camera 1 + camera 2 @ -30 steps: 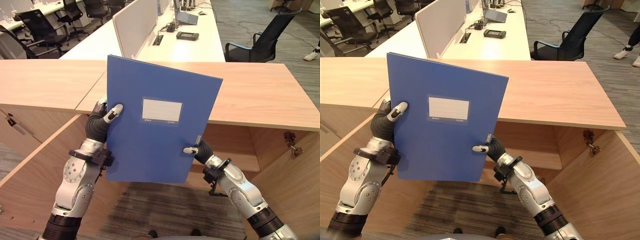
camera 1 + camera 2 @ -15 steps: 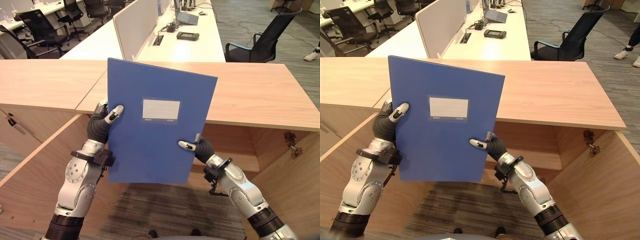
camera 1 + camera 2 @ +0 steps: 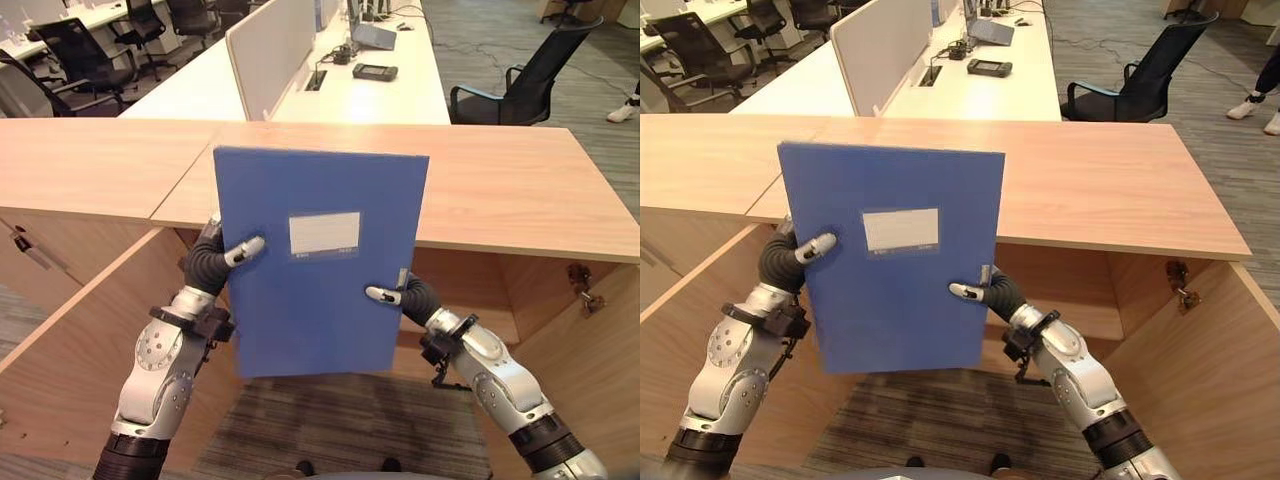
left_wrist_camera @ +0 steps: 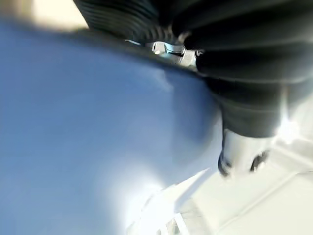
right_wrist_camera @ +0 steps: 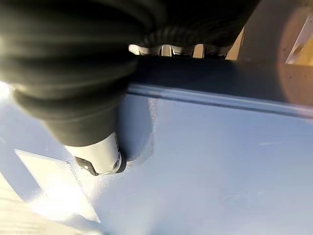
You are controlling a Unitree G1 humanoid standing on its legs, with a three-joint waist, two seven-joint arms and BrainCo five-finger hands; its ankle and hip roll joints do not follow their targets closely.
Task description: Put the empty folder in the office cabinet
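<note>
Currently: folder, blue, held upright before the open cabinet, left hand pinching its left edge, right hand pinching its right edge; advise keeping both pinches level and lowering squarely beneath the cabinet's top edge.

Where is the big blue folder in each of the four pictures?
Left eye view: blue folder upright in the middle, before the wooden cabinet top.
Right eye view: left of centre.
Left wrist view: blue surface beside the left robot hand.
Right wrist view: blue cover under the right robot hand.
Shared landmark: the white label, also in the right wrist view.
</note>
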